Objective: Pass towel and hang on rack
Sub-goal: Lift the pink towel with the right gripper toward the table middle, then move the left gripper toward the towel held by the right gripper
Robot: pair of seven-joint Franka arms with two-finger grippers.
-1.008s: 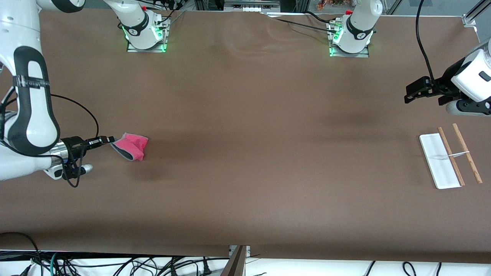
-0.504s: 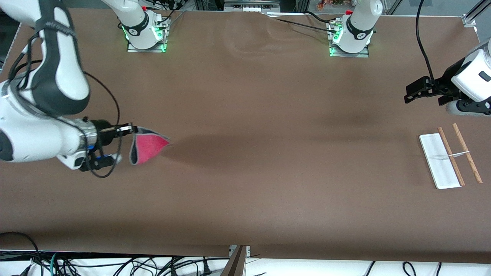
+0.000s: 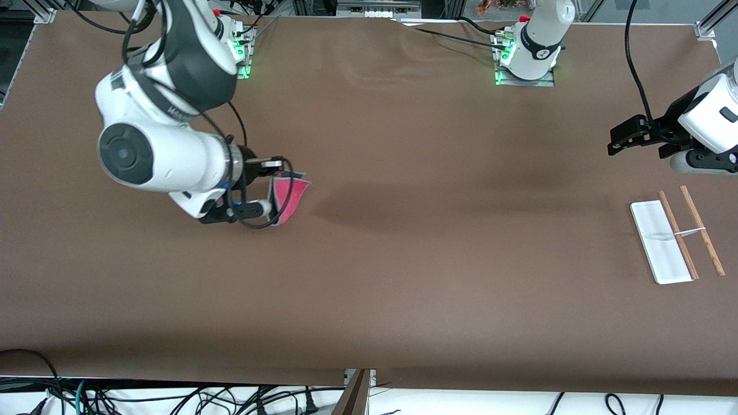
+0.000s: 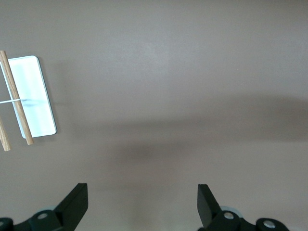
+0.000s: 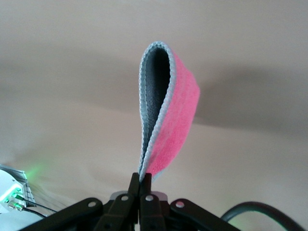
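The towel (image 3: 286, 199) was held pinched by one edge in the right gripper (image 3: 281, 165), whose fingers (image 5: 140, 185) were pressed fully together on the cloth. The gripper was carried in the air over the brown table (image 3: 369, 300), toward the right arm's end, and the cloth hung folded from it, clear of the surface. In the right wrist view the towel (image 5: 175, 122) was seen doubled over into a narrow loop, the bright pink face outward, the grey back turned inward and a pale grey trim running along the edge. A black cable (image 3: 262, 222) was looped beside the gripper, close to the cloth. The rack (image 3: 674, 236) was set flat on the table toward the left arm's end, well apart from the towel. Its white rectangular base (image 3: 654, 230) was lying on the surface, with two thin wooden rods (image 3: 700, 230) set parallel along one long side and joined by a thin white crossbar (image 3: 690, 231). The left gripper (image 3: 622, 141) was held in the air near the rack, over bare table farther from the front camera than the rack, with its jaws spread wide and nothing between them. In the left wrist view the two dark fingertips (image 4: 74, 202) were seen well apart, with the rack's base (image 4: 33, 103) in sight above the tabletop. The left arm was waiting.
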